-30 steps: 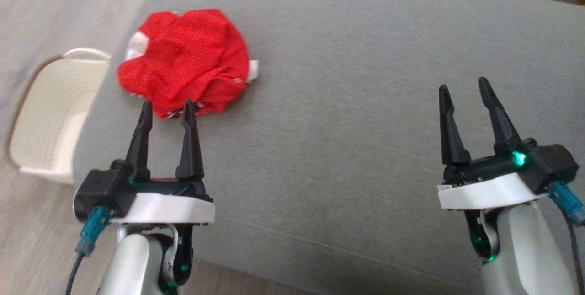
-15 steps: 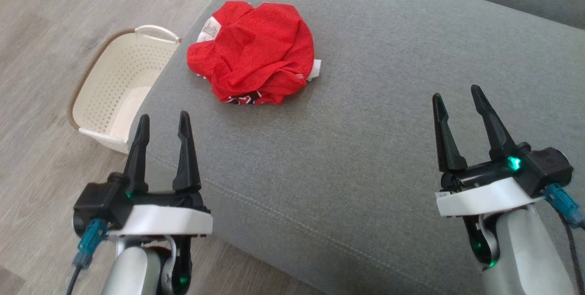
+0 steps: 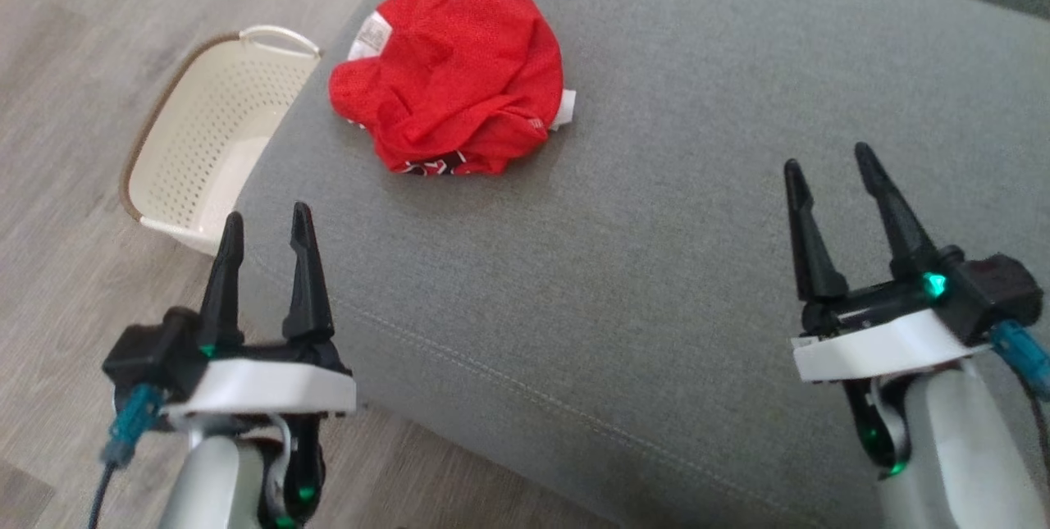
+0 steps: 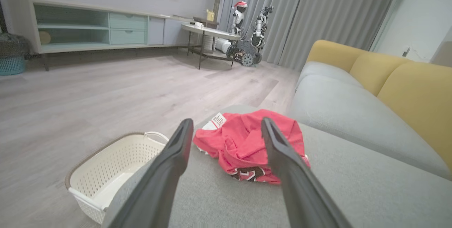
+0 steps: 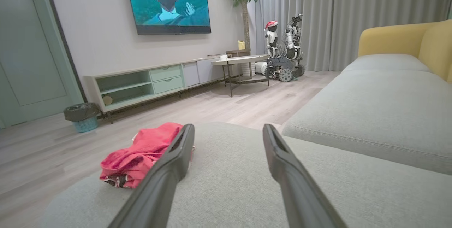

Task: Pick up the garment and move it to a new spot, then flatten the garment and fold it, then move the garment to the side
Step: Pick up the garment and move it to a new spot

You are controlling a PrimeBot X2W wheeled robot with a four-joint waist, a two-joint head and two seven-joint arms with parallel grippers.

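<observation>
Grey sofa cushion point(image 3: 656, 266) below, reframed by camera movement over the last second. Left end effector point(image 3: 267, 213) spread wide and empty, now well short of crumpled red garment point(image 3: 451, 74) lying ahead, slightly right. Right end effector point(image 3: 827, 156) likewise spread, garment far ahead-left. Pickup not begun; probably left reach next.

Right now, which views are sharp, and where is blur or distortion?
Head view: soft and grainy, garment readable. Left wrist view: left tool blurred near the lens, room leaning at the edges. Right wrist view: TV bright yet readable, room fairly sharp.
</observation>
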